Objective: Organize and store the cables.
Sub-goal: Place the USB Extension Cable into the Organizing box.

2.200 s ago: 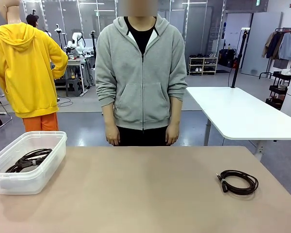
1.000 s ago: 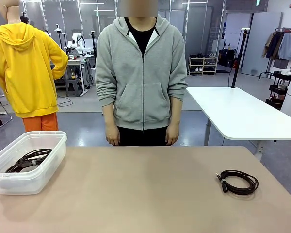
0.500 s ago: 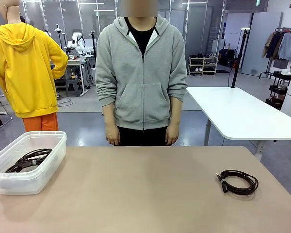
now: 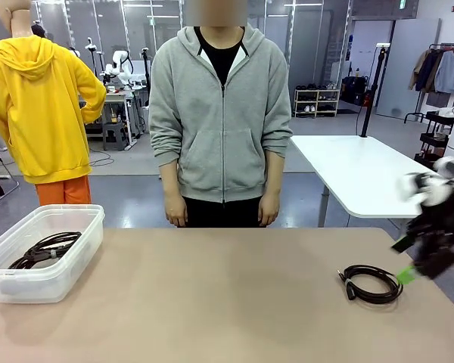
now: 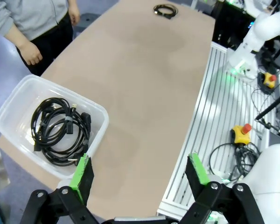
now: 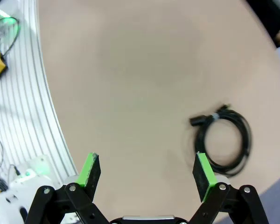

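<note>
The right gripper's green-padded fingers stand wide apart with nothing between them, looking down on the tan table. Just off to one side of them in the right wrist view lies a loose coiled black cable, flat on the tabletop, its plug end pointing outward. From the front, this gripper appears blurred at the table's right edge, just right of that same cable, which rests at the near right. The left gripper's fingers are also spread and empty, hovering at the near left edge beside a clear plastic bin that holds several bundled cables. In the front view, that bin sits at the table's left. A person in a grey hoodie stands at the far side, arms down. The step in hand appears to be the approach to the last loose cable; next, the open fingers would need to centre over one strand of the coil and descend before closing.
</note>
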{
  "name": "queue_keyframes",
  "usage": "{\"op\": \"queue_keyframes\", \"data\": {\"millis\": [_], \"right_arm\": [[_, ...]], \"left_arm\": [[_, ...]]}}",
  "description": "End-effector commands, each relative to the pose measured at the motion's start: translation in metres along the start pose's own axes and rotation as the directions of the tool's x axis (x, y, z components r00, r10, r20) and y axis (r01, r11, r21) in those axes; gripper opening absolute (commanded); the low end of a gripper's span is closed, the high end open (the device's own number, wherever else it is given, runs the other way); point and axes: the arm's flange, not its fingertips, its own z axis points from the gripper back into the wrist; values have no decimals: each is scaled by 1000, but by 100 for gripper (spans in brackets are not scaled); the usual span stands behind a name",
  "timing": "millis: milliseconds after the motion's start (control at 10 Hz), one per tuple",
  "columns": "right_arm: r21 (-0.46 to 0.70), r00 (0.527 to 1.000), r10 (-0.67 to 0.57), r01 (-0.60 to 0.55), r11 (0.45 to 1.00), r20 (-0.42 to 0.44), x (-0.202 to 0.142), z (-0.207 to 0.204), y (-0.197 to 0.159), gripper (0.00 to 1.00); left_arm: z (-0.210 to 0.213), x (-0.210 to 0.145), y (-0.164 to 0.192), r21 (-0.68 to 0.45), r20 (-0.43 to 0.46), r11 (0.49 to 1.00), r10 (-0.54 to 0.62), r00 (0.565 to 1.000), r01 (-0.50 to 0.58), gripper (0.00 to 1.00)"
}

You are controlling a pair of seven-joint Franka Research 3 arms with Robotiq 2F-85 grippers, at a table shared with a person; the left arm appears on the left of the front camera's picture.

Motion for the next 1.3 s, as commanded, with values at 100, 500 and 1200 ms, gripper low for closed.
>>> {"op": "queue_keyframes", "data": {"millis": [100, 500, 1200], "right_arm": [[81, 979, -189, 195, 977, -76, 5, -45, -23, 100], [73, 982, -160, 168, 983, -101, 3, -61, -14, 100], [-166, 669, -737, 720, 674, -93, 25, -119, -116, 100]], "left_arm": [[1, 0, -3, -8, 17, 1000, -10, 1000, 11, 100], [1, 0, -3, -8, 17, 1000, -10, 1000, 11, 100], [1, 0, -3, -8, 17, 1000, -10, 1000, 11, 100]]}}
